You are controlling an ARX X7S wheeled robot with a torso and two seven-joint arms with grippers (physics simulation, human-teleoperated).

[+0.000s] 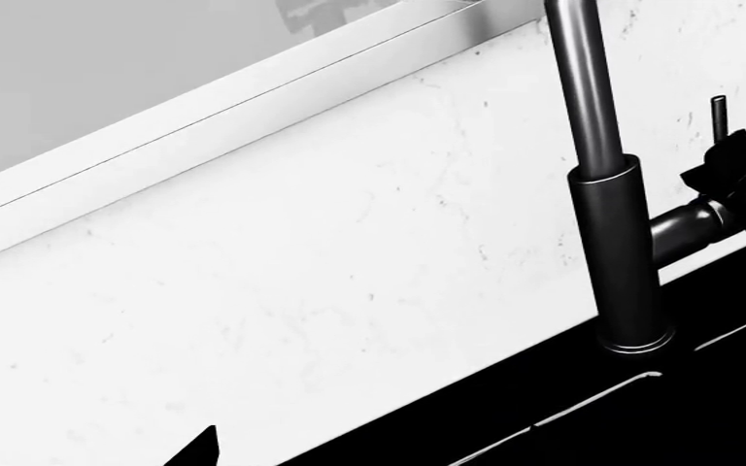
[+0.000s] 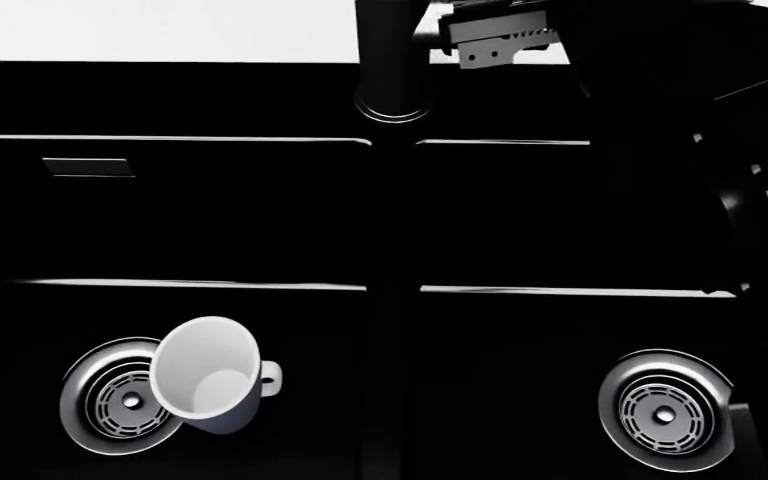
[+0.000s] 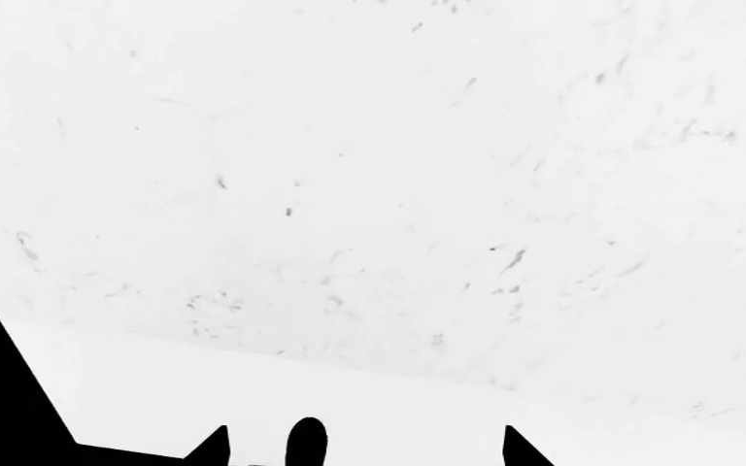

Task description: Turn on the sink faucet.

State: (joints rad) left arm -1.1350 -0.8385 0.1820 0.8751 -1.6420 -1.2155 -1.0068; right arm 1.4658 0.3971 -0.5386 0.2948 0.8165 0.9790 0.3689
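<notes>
Left wrist view: sink faucet (image 1: 620, 252) stands upright at the back rim of the sink (image 1: 684, 408), against the marble backsplash (image 1: 347, 291). The right gripper (image 1: 740, 184) sits at the lever stub (image 1: 684, 225); whether it is clamped there, cannot tell. No water visible. Left gripper: only a dark tip in view, state cannot tell. Head view: serrated fingers (image 2: 498, 42) beside the faucet column; white mug (image 2: 211, 375) lies over the left drain (image 2: 117, 398). Right wrist view: marble, dark fingertips, the lever stub and part of the faucet. Judgement: reach done, lever turn remaining.
</notes>
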